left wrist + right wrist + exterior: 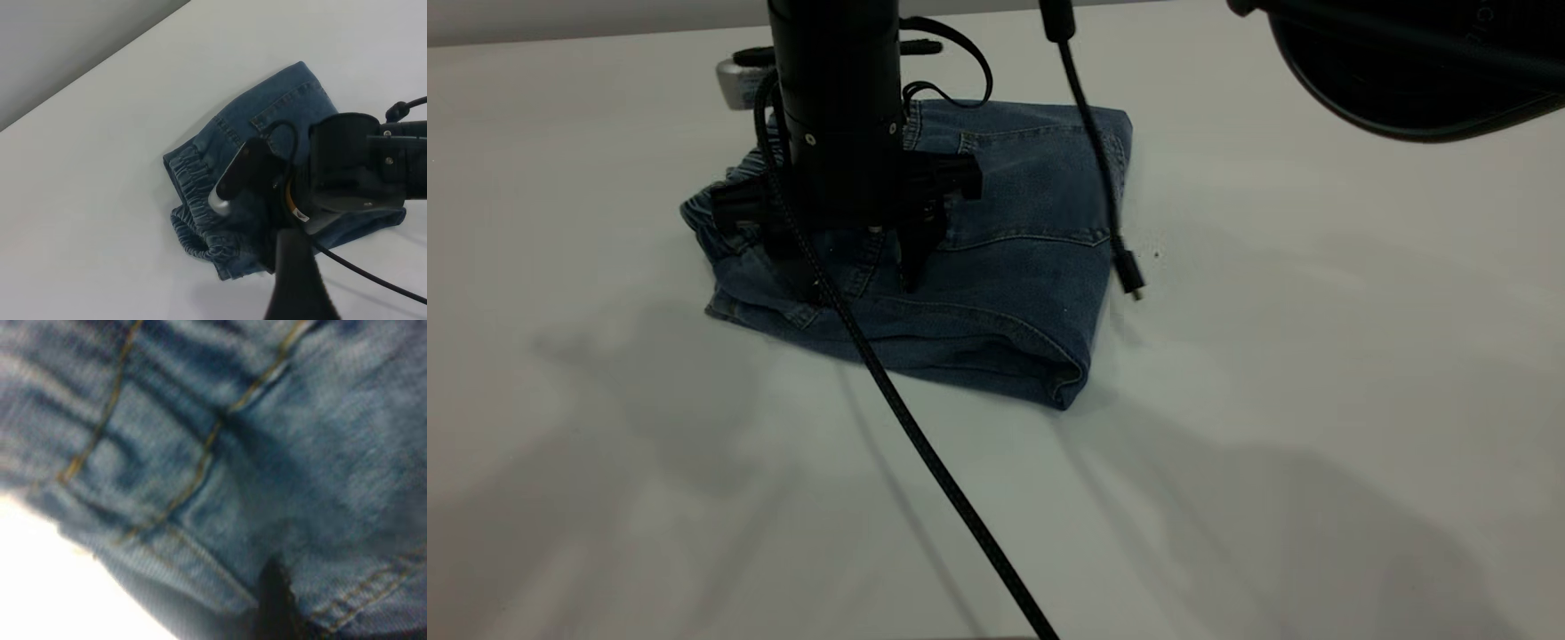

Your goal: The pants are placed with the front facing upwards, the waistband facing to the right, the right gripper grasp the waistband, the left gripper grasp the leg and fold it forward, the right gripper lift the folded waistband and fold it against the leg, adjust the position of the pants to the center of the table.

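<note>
**Pants folded, right gripper holding them from above**

Pants (1023, 204) (293, 93): folded into a compact, thick block, lying flat on the white table (1316, 400) (100, 167), left of the middle and toward the far side in the exterior view. Gathered waistband (703, 218) (190, 173) at the block's left edge in that view, ruched and turned outward; rounded fold at the near right corner. Tan stitching (207, 453) running across the denim (333, 453) in the right wrist view, seen from very close.

Right gripper (849, 267) standing straight down over the left half of the block, near the waistband. Fingers set apart, closed on a thick bunch of cloth; one pointed fingertip (911, 271) touching the top layer, the other mostly hidden behind a braided cable (925, 453) that runs toward the near edge of the table.

Thin loose cable (1129, 271) hanging beside the block's right edge, plug end just above the table.

Left gripper (293, 287) held well above the pants, touching nothing; only one dark finger showing in its wrist view, so cannot tell whether spread or closed.
</note>
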Controlling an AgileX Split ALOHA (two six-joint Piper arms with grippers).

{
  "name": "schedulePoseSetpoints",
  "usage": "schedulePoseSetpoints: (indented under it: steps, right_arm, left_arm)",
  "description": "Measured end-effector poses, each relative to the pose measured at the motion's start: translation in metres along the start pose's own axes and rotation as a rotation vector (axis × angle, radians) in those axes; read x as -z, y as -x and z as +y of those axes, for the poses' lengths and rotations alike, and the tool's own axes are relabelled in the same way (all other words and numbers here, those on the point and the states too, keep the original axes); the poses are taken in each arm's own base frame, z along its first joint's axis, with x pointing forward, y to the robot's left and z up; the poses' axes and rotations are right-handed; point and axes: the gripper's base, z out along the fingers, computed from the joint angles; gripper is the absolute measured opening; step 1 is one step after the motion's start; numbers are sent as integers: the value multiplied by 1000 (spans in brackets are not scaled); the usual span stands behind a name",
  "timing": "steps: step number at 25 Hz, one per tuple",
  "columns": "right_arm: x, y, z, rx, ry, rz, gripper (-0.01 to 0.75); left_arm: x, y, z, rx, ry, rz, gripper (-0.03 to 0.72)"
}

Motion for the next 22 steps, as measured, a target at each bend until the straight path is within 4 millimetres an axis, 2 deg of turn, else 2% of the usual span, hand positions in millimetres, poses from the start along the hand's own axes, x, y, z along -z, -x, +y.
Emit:
schedulePoseSetpoints:
  steps: [8,12,15,18,22]
  right_arm:
    - [7,1,-2,171,-52,-21,462]
    - [30,4,-2,192,-70,-55,462]
    - [68,5,5,193,-27,-108,462]
    - [121,3,12,221,22,-193,462]
    - [209,-10,17,290,77,-342,462]
  left_arm:
    - [0,0,0,0,0,0,410]
    - [0,0,0,-1,1,-1,410]
    - [0,1,1,-2,6,-8,410]
    - [7,1,-1,-5,12,-26,410]
    - [32,-1,-7,-17,22,-71,410]
